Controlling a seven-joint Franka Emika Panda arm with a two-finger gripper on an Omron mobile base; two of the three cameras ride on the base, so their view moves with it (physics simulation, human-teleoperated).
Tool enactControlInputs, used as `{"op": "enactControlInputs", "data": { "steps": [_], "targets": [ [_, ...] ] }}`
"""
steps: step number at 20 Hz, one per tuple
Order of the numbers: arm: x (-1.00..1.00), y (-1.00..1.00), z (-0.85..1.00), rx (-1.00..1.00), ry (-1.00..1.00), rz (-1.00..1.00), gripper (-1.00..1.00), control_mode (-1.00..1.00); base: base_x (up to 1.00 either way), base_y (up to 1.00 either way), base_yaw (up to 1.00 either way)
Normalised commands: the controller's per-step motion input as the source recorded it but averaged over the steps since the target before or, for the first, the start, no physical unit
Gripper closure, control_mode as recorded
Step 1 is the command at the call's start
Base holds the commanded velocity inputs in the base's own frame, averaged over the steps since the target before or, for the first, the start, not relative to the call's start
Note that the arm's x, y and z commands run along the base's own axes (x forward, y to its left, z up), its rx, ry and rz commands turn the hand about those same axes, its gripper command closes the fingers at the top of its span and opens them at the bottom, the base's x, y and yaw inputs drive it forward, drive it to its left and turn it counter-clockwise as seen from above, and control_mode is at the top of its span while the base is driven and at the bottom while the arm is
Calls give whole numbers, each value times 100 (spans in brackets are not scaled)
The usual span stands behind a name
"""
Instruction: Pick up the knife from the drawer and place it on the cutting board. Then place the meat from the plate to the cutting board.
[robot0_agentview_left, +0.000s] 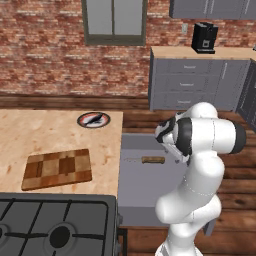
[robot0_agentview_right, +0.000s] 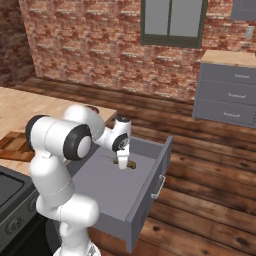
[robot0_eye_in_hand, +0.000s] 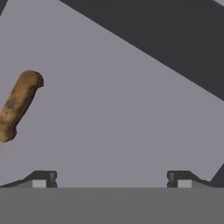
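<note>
The grey drawer (robot0_agentview_left: 145, 192) stands pulled out beside the counter, and the knife (robot0_agentview_left: 148, 160) lies flat on its floor with the brown handle to the right. My gripper (robot0_agentview_right: 121, 164) hangs down inside the drawer (robot0_agentview_right: 149, 197), near the knife handle (robot0_agentview_right: 131, 164). In the hand view my gripper (robot0_eye_in_hand: 111, 179) is open with nothing between its fingertips (robot0_eye_in_hand: 43, 178), and the knife handle (robot0_eye_in_hand: 19, 105) lies off to the upper left. The checkered cutting board (robot0_agentview_left: 57, 169) rests on the counter. Behind it sits the plate (robot0_agentview_left: 85, 121) with the dark meat (robot0_agentview_left: 96, 118) on it.
A black stove (robot0_agentview_left: 50, 225) is at the near end of the wooden counter (robot0_agentview_left: 30, 135). Grey cabinets (robot0_agentview_left: 200, 85) with a black coffee machine (robot0_agentview_left: 204, 37) on top stand against the brick wall. The drawer's silver handle (robot0_agentview_right: 159, 187) juts over the wooden floor (robot0_agentview_right: 210, 165).
</note>
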Motion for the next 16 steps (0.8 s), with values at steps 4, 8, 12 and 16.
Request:
{"op": "enactControlInputs", "data": {
  "steps": [4, 8, 12, 16],
  "targets": [
    [23, 17, -1, -1, 0, -4, -100, -100, 0, 0, 0],
    [24, 9, -1, -1, 0, -3, -100, -100, 0, 0, 0],
    [12, 0, -6, 0, 0, 0, -100, -100, 0, 0, 0],
    [16, 6, -19, -1, 0, -2, -100, -100, 0, 0, 0]
  ]
}}
